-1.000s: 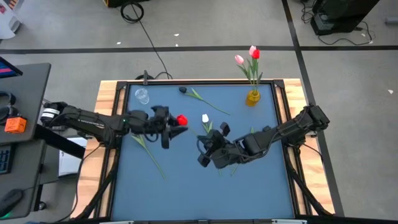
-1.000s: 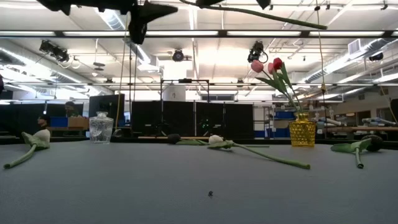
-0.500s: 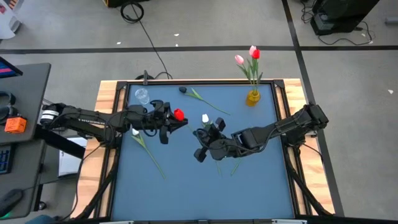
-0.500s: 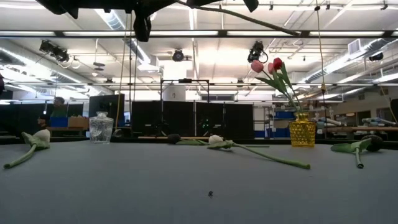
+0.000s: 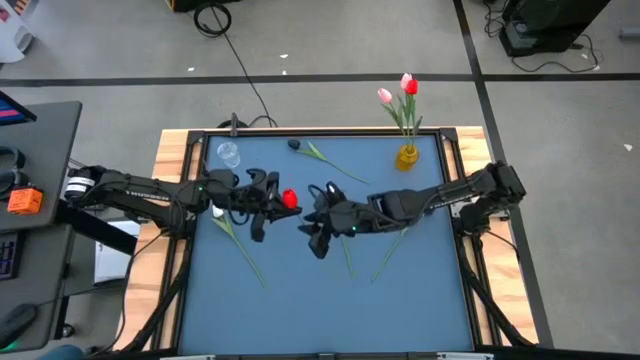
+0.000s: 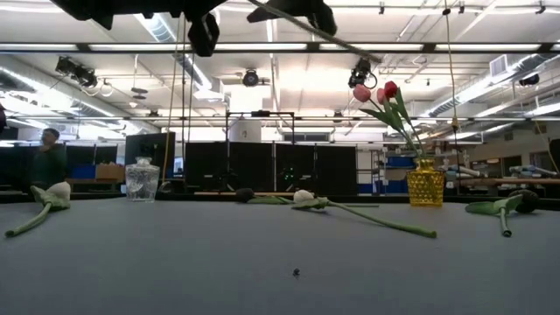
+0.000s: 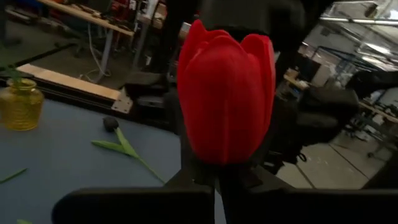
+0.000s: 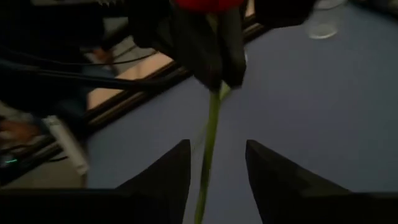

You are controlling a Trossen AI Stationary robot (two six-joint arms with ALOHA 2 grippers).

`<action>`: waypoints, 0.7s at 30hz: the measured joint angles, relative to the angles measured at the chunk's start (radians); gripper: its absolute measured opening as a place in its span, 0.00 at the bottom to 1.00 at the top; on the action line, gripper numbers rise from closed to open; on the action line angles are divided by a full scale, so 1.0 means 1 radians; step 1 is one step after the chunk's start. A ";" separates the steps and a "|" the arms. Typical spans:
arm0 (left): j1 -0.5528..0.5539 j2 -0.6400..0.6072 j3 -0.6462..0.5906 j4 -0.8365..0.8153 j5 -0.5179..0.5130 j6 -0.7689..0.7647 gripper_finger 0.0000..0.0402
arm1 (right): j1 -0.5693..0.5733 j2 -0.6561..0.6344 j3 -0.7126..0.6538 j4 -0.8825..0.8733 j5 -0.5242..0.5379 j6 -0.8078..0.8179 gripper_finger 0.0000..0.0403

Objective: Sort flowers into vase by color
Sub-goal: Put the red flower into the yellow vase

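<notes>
1. We see the left hand (image 5: 272, 203) above the counter (image 5: 300, 285), slightly toward 10 o'clock from its centre, clamped on the red tulip (image 5: 289, 199) just below the bud.
2. In the left wrist view, the red tulip (image 7: 226, 99) stands upright directly ahead of the left hand's dark fingers, filling the middle of the picture.
3. We see the right hand (image 5: 312, 225) at 3 to 4 o'clock of the red bud and very near it. In the right wrist view its fingers (image 8: 166, 176) stand spread, with the green stem (image 8: 209, 146) running between them and not touched by either.
4. The stem trails from the bud toward 4 o'clock, under the right hand.
5. The yellow vase (image 5: 406, 156) stands at the counter's 1 o'clock corner, holding two pink tulips and a red one (image 5: 398, 96).
6. The clear glass vase (image 5: 229, 154) stands at the 11 o'clock corner.
7. Other tulips lie flat on the counter: a dark one (image 5: 296, 145) at 12 o'clock, a white one (image 5: 219, 214) at 9 o'clock.
</notes>
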 joint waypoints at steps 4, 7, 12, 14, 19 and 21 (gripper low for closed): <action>0.000 0.010 0.000 -0.001 0.010 0.011 0.02 | -0.034 0.000 0.000 0.010 -0.098 -0.001 0.38; 0.000 0.014 0.000 0.002 0.009 0.012 0.02 | -0.052 0.000 0.000 0.013 -0.131 -0.011 0.30; 0.006 0.021 0.000 -0.002 -0.015 -0.005 0.03 | -0.066 0.001 0.001 0.012 -0.147 -0.031 0.05; 0.006 0.021 0.000 -0.001 -0.062 -0.006 0.06 | -0.067 0.001 0.001 0.002 -0.112 -0.031 0.04; 0.008 0.015 0.000 -0.022 -0.197 -0.035 0.23 | -0.051 -0.030 0.001 -0.180 0.186 0.031 0.02; 0.012 0.010 0.001 -0.038 -0.227 -0.053 0.32 | -0.040 -0.059 0.000 -0.264 0.337 0.059 0.02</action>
